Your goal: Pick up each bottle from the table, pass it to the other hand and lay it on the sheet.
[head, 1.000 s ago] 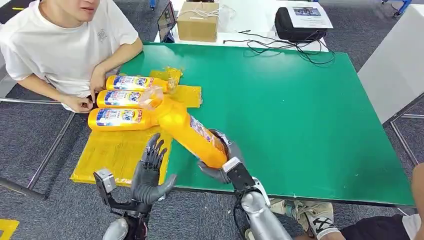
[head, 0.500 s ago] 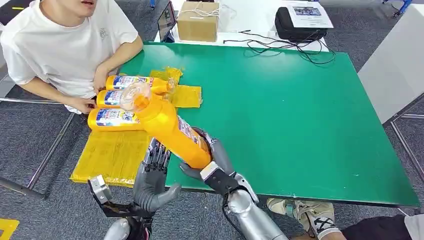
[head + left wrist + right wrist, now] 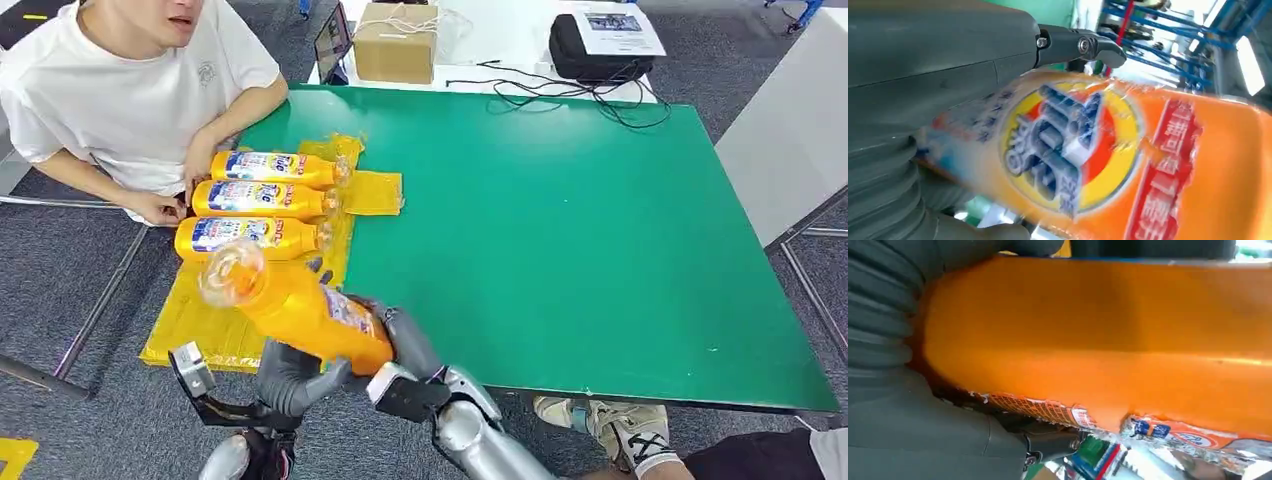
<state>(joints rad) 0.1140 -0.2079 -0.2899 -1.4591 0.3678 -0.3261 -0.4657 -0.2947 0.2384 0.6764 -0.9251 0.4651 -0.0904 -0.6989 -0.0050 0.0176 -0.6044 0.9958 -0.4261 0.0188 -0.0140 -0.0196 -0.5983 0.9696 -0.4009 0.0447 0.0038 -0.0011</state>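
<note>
Across the middle of the head view spreads the green table, with a white table beyond its far edge carrying a cardboard box, a black bag and loose cables. At the green table's left end sits a person in a white shirt, forearms resting by the yellow sheet, one hand just beside the farthest lying bottle. The sheet covers the table's near left corner and overhangs its edge. On it lie 3 orange bottles side by side, long axes running left to right, caps toward the table's middle.

Over the sheet's near part, the held orange bottle is off the surface, tilted, its long axis running from the base at the right hand up and leftward to the clear cap, which points toward the sheet's left side. Its cap crosses in front of the near edge of the nearest lying bottle's body.

Both silver arms come up from below, close together. The right hand wraps the bottle's base end, fingers curled round it. The left hand sits under the bottle's body, thumb and fingers against it; in the left wrist view its fingers reach over the label, though whether they clamp or merely cradle I cannot tell.
</note>
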